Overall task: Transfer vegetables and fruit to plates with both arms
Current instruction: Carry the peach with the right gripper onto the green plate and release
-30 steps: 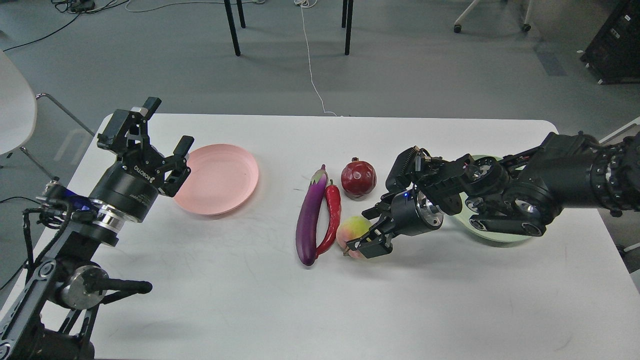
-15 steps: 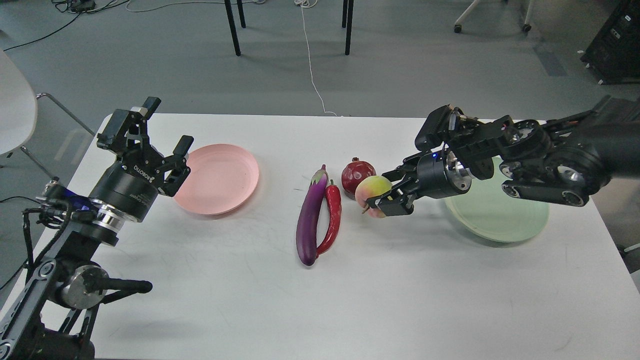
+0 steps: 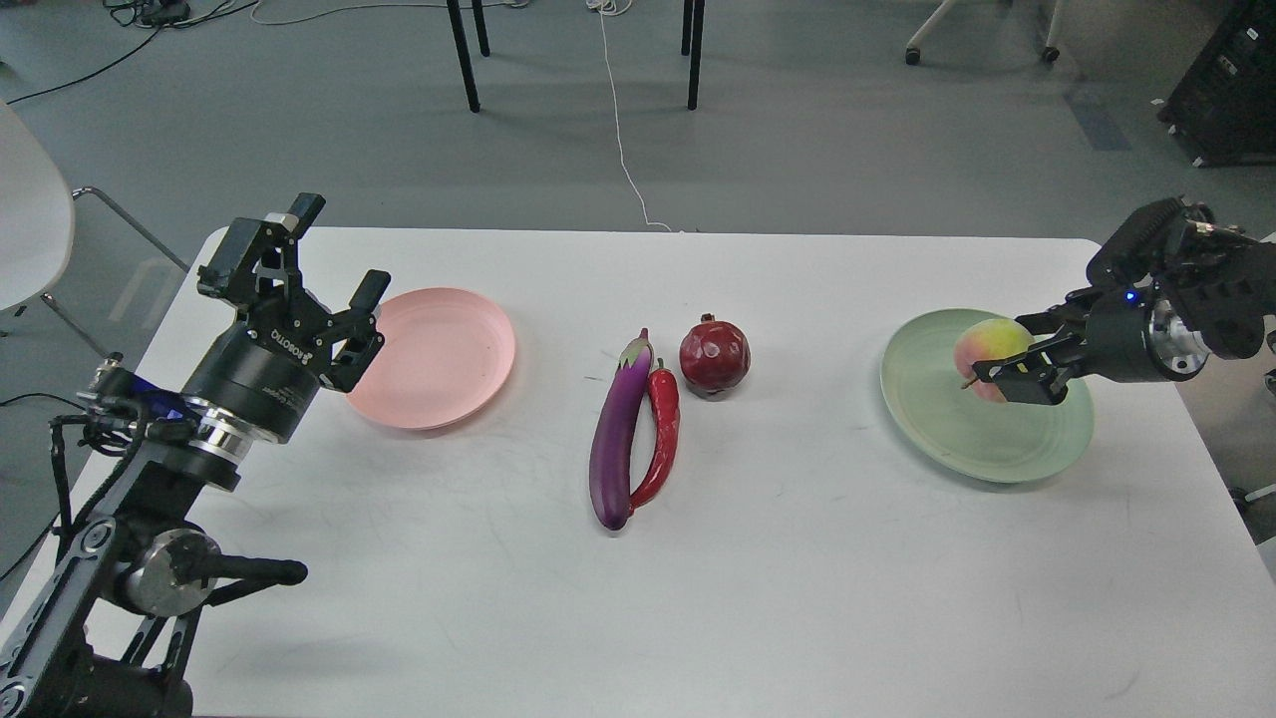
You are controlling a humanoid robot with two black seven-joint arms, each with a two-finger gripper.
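Observation:
My right gripper [image 3: 1012, 361] is shut on the yellow-green peach [image 3: 987, 345] and holds it over the pale mint green plate [image 3: 947, 434] at the table's right. The purple eggplant [image 3: 618, 432] and the red chili pepper [image 3: 660, 436] lie side by side at the table's middle. The dark red pomegranate [image 3: 714, 354] sits just right of their far ends. The pale pink plate [image 3: 439, 356] lies at the left. My left gripper [image 3: 319, 269] is open and empty, raised at the pink plate's left edge.
The white table [image 3: 638, 598] has a rounded far edge. Black chair legs [image 3: 464, 55] and a white cable [image 3: 620, 130] are on the floor behind it. A white chair [image 3: 30, 219] stands at the left.
My right gripper has lifted the peach from beside the chili pepper and carried it right, from near the pomegranate to over the green plate. The left arm has barely moved.

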